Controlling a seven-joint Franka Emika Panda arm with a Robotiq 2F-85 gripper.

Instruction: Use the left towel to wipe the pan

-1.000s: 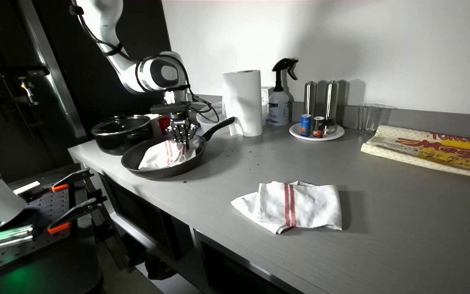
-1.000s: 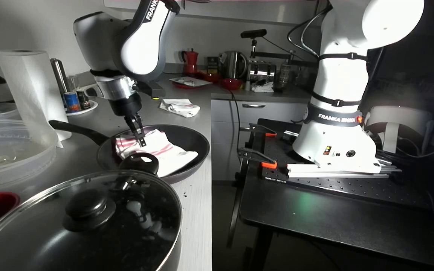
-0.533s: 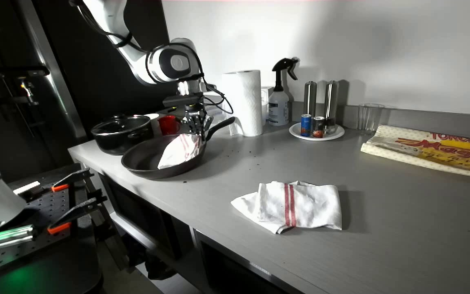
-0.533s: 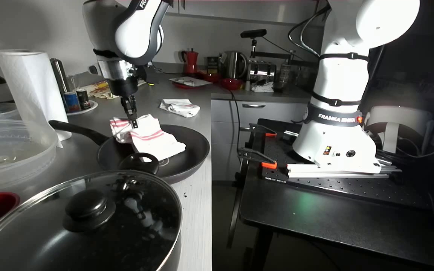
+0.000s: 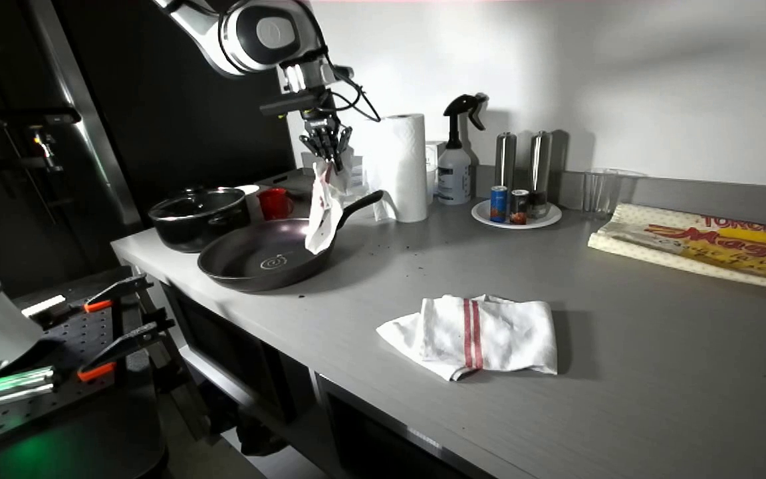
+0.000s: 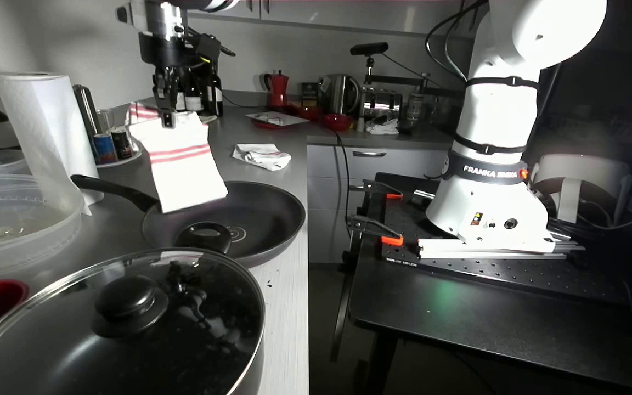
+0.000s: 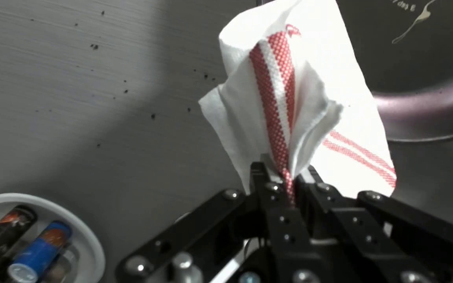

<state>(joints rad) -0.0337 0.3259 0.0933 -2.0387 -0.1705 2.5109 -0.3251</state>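
Note:
My gripper (image 5: 334, 163) is shut on a white towel with red stripes (image 5: 322, 216) and holds it raised above the handle side of the dark pan (image 5: 240, 256). The towel hangs down from the fingertips, folded and creased; it also shows in an exterior view (image 6: 184, 175). In the wrist view the fingers (image 7: 285, 177) pinch the towel (image 7: 321, 43), which covers part of the pan's rim (image 7: 419, 114). I cannot tell whether its lower edge touches the pan. A pale streak lies on the pan floor. A second red-striped white towel (image 5: 512, 336) lies folded on the counter.
A lidded black pot (image 5: 200, 216) stands beside the pan, near a red cup (image 5: 275, 203). A paper towel roll (image 5: 396, 169) and a clear plastic tub (image 6: 25, 236) stand near the pan handle. A white plate (image 5: 483, 214) bears small cans and metal shakers. A spray bottle (image 5: 454, 174) stands behind.
The towel lay in the pan under my gripper. The gripper has moved toward the pan handle and risen, lifting the towel, and the pan floor now shows. The pan has not moved.

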